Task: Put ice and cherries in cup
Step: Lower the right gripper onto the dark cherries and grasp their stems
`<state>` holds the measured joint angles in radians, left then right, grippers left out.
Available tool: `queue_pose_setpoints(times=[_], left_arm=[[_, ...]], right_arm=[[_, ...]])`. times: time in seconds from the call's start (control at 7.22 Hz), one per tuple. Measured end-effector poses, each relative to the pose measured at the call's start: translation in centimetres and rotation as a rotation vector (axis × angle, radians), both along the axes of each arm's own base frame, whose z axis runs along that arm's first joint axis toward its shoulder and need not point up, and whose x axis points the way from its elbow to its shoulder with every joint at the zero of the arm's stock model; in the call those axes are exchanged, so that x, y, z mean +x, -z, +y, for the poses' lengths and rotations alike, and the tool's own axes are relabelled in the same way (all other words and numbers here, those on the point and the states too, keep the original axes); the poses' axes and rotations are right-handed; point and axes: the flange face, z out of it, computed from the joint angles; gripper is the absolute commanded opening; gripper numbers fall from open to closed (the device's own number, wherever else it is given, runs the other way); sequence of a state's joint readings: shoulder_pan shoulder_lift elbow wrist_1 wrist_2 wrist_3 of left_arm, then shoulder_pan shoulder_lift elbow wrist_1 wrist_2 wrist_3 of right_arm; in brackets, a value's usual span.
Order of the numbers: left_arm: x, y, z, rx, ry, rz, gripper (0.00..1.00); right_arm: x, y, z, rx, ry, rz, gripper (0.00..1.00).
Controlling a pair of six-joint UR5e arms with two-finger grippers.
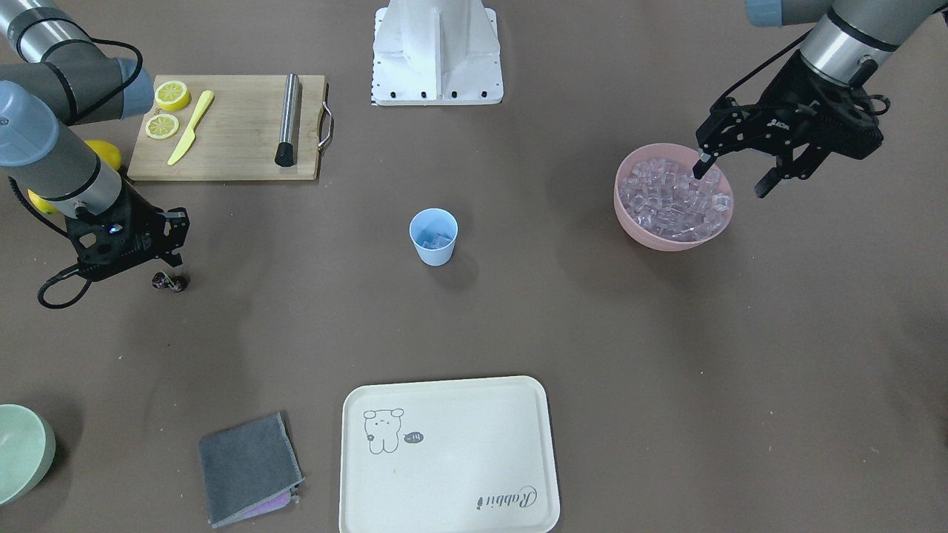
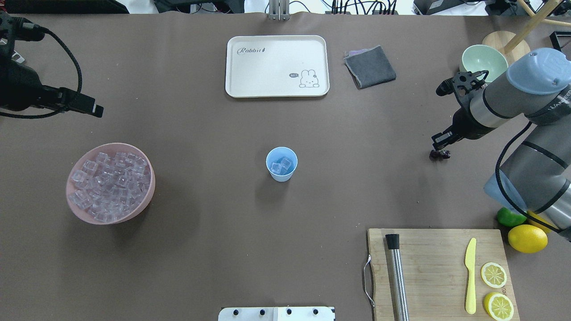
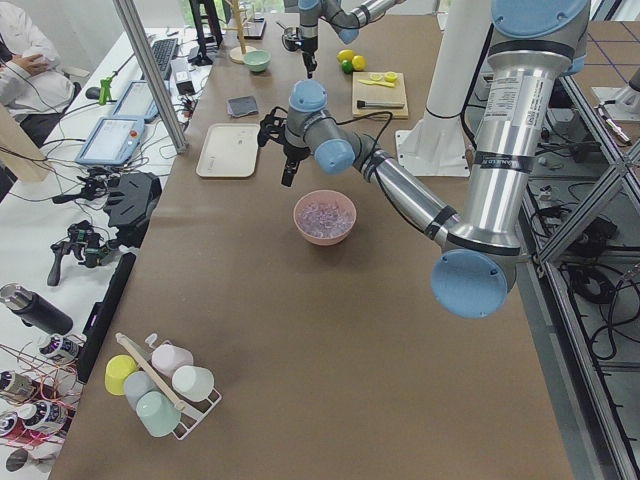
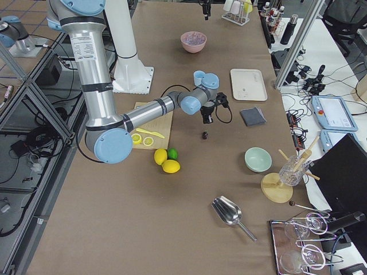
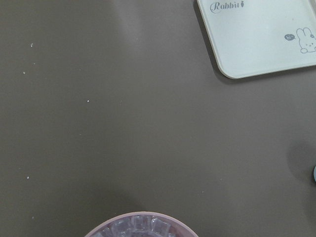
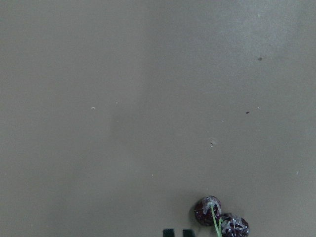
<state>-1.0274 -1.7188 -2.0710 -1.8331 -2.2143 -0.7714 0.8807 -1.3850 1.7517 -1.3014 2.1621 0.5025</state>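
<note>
The pale blue cup [image 1: 433,235] [image 2: 281,163] stands mid-table with a few ice cubes [image 2: 283,165] in it. More ice [image 1: 674,200] fills the pink bowl [image 2: 149,189]. My left gripper [image 1: 733,176] hangs open and holds nothing, above the bowl's rim on the side away from the robot. The cherries [image 1: 170,281] [image 2: 440,154] [image 6: 219,219] lie on the table. My right gripper [image 1: 178,259] hovers just over them, with its tips [image 6: 169,232] close together, shut, slightly to one side of the fruit and not touching it.
A wooden cutting board [image 1: 237,148] carries a yellow knife [image 1: 190,127], two lemon slices [image 1: 167,109] and a metal rod [image 1: 287,118]. A cream tray [image 1: 444,474], a grey cloth [image 1: 248,466], a green bowl [image 1: 18,451], lemons [image 2: 527,238] and a lime [image 2: 508,217] lie around the edges.
</note>
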Motion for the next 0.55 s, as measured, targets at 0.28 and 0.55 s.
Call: queue_pose_setpoints(times=[0.28,0.55], left_arm=[[-0.5,0.0,-0.1,0.002,0.002,0.002,0.97],[-0.6,0.1,0.0,0.005,0.004,0.003,0.97]], right_arm=[[-0.3,-1.3,0.0,-0.014,-0.008,0.030,0.71],[-0.8,-2.1,-0.1,-0.024,-0.006,0.043,0.64]])
